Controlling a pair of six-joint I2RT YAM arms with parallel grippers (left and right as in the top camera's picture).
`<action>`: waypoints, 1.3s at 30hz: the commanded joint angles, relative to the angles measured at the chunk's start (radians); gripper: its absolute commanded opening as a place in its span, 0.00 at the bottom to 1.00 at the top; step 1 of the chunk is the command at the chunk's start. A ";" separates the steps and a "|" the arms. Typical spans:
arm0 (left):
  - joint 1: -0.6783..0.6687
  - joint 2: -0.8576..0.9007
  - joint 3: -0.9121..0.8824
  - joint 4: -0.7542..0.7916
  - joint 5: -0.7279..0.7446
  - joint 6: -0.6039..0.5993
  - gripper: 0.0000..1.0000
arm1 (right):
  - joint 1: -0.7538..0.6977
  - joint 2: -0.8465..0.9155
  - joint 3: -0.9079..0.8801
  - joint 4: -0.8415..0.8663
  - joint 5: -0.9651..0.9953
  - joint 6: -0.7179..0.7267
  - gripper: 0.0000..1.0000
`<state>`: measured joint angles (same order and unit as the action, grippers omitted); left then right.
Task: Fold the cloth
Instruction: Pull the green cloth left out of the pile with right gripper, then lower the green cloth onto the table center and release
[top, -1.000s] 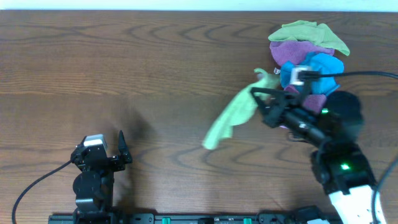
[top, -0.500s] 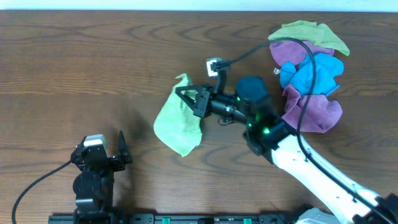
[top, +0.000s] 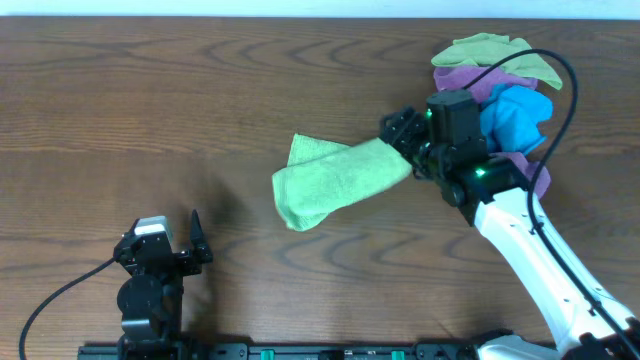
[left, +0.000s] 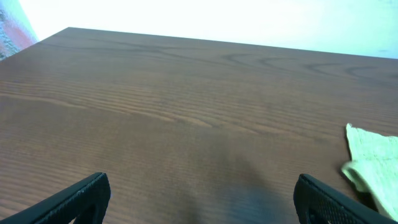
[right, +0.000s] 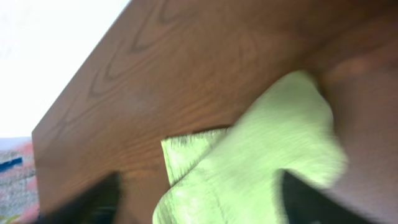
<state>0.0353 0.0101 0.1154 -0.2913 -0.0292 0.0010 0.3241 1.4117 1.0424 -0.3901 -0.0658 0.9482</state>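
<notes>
The light green cloth (top: 335, 180) lies bunched in a loose elongated roll on the wooden table (top: 150, 100), right of centre. My right gripper (top: 405, 148) is at its right end, open, with the fabric between its spread fingers. The right wrist view shows the same cloth (right: 261, 155) filling the gap of that gripper (right: 205, 199), blurred. My left gripper (top: 165, 245) rests open at the front left, far from the cloth. In its own view the left gripper (left: 205, 205) holds nothing, and a corner of the cloth (left: 376, 155) shows at the right edge.
A pile of other cloths stands at the back right: a green one (top: 495, 52) on top, purple (top: 470, 82) and blue (top: 515, 110) beneath. The right arm's cable (top: 560, 90) arcs over that pile.
The right arm carried the green cloth leftward from beside the pile, then drew back right. Its jaws have gone from shut on the cloth to open, and the cloth lies on the table.
</notes>
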 joint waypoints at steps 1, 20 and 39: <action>-0.004 -0.006 -0.023 -0.011 0.003 0.011 0.95 | 0.000 0.002 0.010 0.016 0.001 -0.134 0.99; -0.004 -0.006 -0.023 -0.011 0.003 0.011 0.95 | 0.264 0.364 0.009 0.433 -0.019 -0.493 0.02; -0.004 -0.006 -0.023 -0.011 0.003 0.011 0.95 | 0.300 0.650 0.010 0.693 -0.003 -0.489 0.02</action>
<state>0.0353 0.0101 0.1154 -0.2913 -0.0296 0.0010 0.6193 2.0377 1.0454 0.3031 -0.0883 0.4690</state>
